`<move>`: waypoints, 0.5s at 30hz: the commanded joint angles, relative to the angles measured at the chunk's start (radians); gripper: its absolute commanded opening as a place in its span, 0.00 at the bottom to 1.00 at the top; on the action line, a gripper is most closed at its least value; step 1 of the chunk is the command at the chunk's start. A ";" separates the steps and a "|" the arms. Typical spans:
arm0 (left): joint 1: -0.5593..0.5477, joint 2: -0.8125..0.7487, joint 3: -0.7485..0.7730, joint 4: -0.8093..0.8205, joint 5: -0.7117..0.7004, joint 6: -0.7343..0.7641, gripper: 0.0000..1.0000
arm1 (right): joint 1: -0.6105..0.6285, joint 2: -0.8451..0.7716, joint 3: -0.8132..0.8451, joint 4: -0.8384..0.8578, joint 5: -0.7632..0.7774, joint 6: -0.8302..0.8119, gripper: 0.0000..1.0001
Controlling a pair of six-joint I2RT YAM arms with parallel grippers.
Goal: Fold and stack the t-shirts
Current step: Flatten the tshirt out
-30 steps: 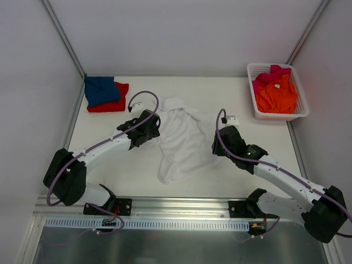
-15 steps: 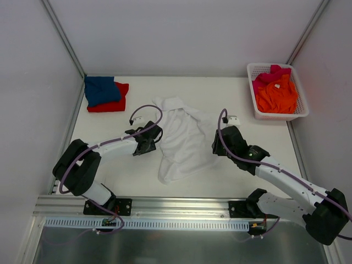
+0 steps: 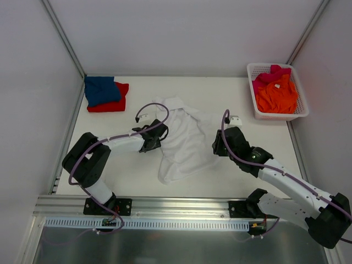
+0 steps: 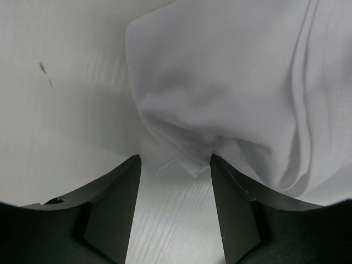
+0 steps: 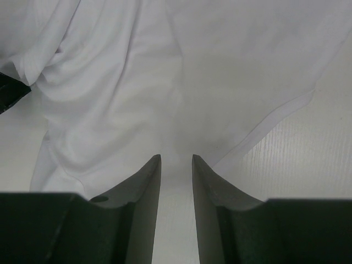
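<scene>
Orange t-shirt [image 3: 278, 97], pink t-shirt [image 3: 271, 73]: in basket [image 3: 279, 115] | white t-shirt [image 3: 184, 140]: on table [image 3: 220, 93]

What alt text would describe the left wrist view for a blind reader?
The left tool, open, sits at a folded edge of the white t-shirt, which lies crumpled on the pale table.

Big shirt [image 3: 184, 140] spread mid-bench [image 3: 220, 93], between tools. Left tool [image 3: 153, 142] at its left edge, shirt corner lying just ahead of gap between fingers. Right tool [image 3: 219, 144] at its right edge. Far-left corner: upper shirt [image 3: 102, 89] on lower shirt [image 3: 118, 103], lower sticking out right. Far-right corner: basket [image 3: 278, 115]; in it near shirt [image 3: 278, 94], far shirt [image 3: 269, 74] behind.
</scene>
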 commanded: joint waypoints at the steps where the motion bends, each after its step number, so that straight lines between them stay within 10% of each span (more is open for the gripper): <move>1: -0.018 0.048 0.024 -0.013 -0.008 0.009 0.54 | 0.010 -0.016 0.015 -0.014 0.013 0.015 0.32; 15: -0.016 0.095 0.050 -0.015 -0.049 0.023 0.00 | 0.059 -0.039 0.001 -0.020 -0.007 0.042 0.32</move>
